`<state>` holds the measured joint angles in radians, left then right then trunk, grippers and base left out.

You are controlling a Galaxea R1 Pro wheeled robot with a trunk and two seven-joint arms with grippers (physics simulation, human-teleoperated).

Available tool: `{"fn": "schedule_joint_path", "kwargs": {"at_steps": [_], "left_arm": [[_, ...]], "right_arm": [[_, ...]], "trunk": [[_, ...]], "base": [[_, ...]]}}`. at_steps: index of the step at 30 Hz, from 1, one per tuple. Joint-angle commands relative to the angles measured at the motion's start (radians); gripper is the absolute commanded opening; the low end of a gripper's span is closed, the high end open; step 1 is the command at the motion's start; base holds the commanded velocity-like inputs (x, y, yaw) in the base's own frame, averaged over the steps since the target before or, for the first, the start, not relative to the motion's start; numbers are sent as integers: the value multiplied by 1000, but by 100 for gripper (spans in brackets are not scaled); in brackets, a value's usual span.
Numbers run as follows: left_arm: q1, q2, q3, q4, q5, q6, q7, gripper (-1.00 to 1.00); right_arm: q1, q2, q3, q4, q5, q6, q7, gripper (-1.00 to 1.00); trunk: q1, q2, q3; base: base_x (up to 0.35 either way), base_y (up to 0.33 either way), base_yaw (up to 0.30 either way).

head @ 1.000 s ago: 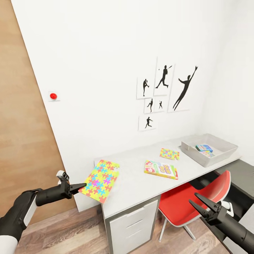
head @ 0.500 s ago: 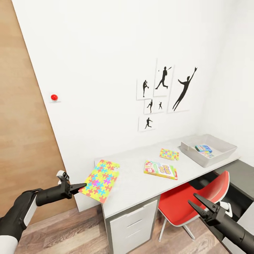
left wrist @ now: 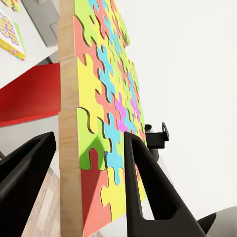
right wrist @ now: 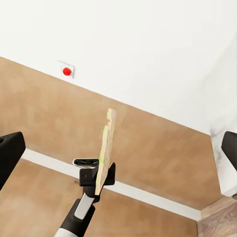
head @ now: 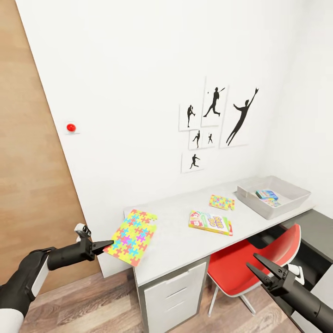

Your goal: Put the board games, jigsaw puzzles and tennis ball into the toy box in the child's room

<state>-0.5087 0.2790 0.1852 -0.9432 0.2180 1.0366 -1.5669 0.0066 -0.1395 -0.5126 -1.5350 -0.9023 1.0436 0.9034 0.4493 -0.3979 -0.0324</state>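
Note:
My left gripper point(head: 104, 243) is shut on the corner of a multicoloured jigsaw puzzle point(head: 132, 237), holding it tilted above the table's point(head: 180, 245) left end. In the left wrist view the puzzle point(left wrist: 98, 94) sits between both black fingers point(left wrist: 143, 182). The second jigsaw puzzle point(head: 222, 202) and the white Skip-Bo board game point(head: 211, 222) lie flat on the table. At the table's right end stands the grey toy box point(head: 296, 196), with a blue-teal board game point(head: 267, 194) inside. My right gripper point(head: 260, 269) hangs open and empty in front of the chair. The tennis ball and the bed are out of view.
A red chair point(head: 259, 254) is tucked under the table, between the white drawers point(head: 171, 296) and a lower dark cabinet point(head: 319, 226). A wood-panelled wall point(head: 27, 185) stands to the left. Athlete silhouette pictures point(head: 217, 120) hang above the table.
The head view has shifted very slightly. The left gripper still holds the puzzle in the same place, and the right gripper has barely moved.

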Motion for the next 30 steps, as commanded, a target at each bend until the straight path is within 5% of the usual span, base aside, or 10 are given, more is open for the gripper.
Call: {"fn": "schedule_joint_path", "kwargs": {"at_steps": [1, 11, 30], "left_arm": [[-1, 0, 0, 0, 0, 11, -4, -100], [-1, 0, -1, 0, 0, 11, -4, -100], [-1, 0, 1, 1, 0, 11, -4, -100]], "right_arm": [[0, 0, -1, 0, 2, 4, 3, 100], [0, 0, -1, -1, 2, 4, 7, 100], [0, -2, -3, 1, -1, 4, 9, 100]], "trunk": [[1, -2, -2], [1, -2, -1], [1, -2, 18]], "base": [[0, 0, 0], [0, 0, -14], [0, 0, -206]]}}
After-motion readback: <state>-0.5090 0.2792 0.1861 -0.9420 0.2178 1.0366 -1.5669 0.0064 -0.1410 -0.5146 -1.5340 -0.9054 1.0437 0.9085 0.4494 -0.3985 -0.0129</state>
